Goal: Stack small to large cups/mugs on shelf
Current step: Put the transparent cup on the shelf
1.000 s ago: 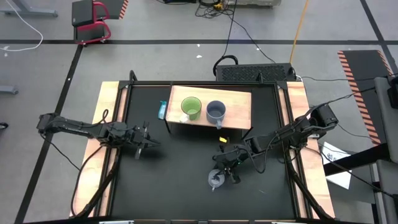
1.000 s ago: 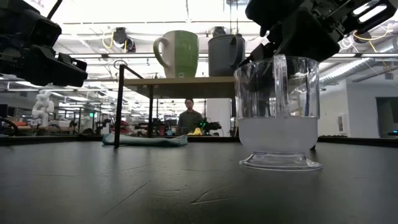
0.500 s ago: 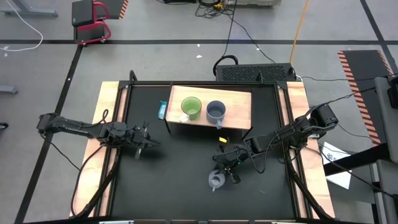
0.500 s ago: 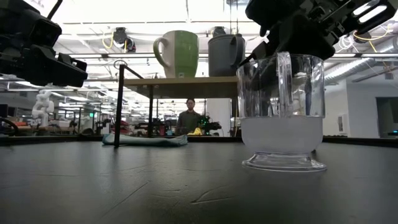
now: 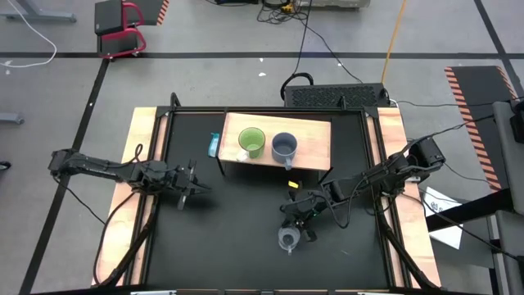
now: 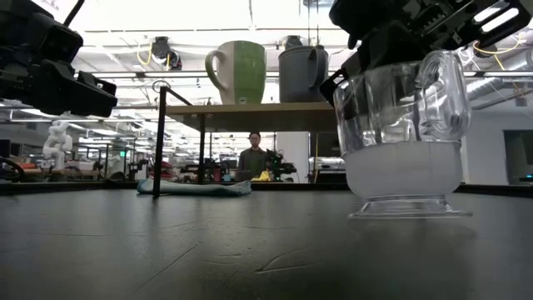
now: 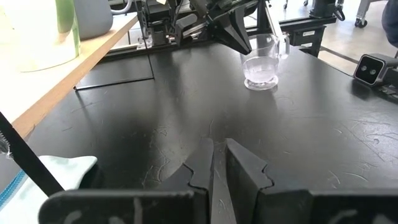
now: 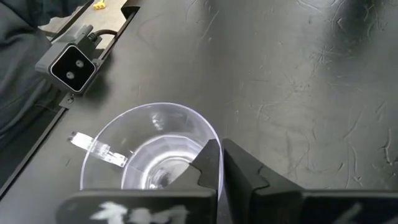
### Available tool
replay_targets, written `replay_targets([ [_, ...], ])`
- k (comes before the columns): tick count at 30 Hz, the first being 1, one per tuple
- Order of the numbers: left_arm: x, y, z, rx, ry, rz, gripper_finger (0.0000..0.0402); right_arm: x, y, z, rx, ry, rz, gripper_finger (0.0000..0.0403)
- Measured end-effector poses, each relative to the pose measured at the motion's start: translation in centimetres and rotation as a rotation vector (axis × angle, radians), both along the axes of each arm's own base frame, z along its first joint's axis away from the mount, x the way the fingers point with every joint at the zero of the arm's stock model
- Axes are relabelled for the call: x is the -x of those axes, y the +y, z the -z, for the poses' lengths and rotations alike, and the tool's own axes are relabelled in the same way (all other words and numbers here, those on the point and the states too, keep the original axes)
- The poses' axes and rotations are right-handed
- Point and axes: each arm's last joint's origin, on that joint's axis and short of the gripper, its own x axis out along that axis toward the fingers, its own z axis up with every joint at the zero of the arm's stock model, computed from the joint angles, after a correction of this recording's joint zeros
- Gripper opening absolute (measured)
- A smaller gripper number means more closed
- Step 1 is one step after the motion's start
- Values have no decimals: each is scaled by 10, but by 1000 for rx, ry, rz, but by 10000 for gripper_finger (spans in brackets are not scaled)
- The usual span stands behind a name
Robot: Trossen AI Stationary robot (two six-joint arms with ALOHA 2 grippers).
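The clear glass cup (image 5: pixel 287 238) stands on the black tabletop, near the middle right, a little tipped in the low view (image 6: pixel 404 142). My right gripper (image 5: pixel 295 230) is shut on its rim. The lime-green mug (image 5: pixel 251 142) and the grey-blue mug (image 5: pixel 284 147) stand upright side by side on the tan shelf (image 5: pixel 315 139) at the far side. My left gripper (image 5: pixel 195 187) hovers shut over the table's left part, holding nothing (image 7: pixel 217 163). My right gripper pinches the glass cup's rim (image 8: pixel 214 138) on the side opposite the handle (image 8: pixel 93 147), one finger (image 8: pixel 208 163) inside the cup and one outside. The fingers slant down from the table's right. The cup leans slightly, its foot (image 6: pixel 408 208) at the tabletop.
A light blue cloth (image 5: pixel 214 145) lies by the shelf's left leg. A small camera block (image 8: pixel 73 65) sits at the table's near edge beyond the cup. Bare black tabletop spreads between the two arms. A person (image 6: pixel 254 158) sits far behind the table.
My right gripper has shut on the cup's rim. The cup has been nudged a little toward the table's right, has turned so that its handle swung round, and now leans slightly where it stood upright before.
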Motion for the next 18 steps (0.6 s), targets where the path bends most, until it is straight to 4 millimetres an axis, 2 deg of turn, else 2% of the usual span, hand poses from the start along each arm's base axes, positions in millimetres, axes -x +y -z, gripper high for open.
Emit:
replay_targets([
  [14,0,0,0,3,1,-1,42,0,1,0,17,-11,-19,1],
  [18,0,0,0,3,1,-1,42,3,0,-6,15,-21,-20,1],
])
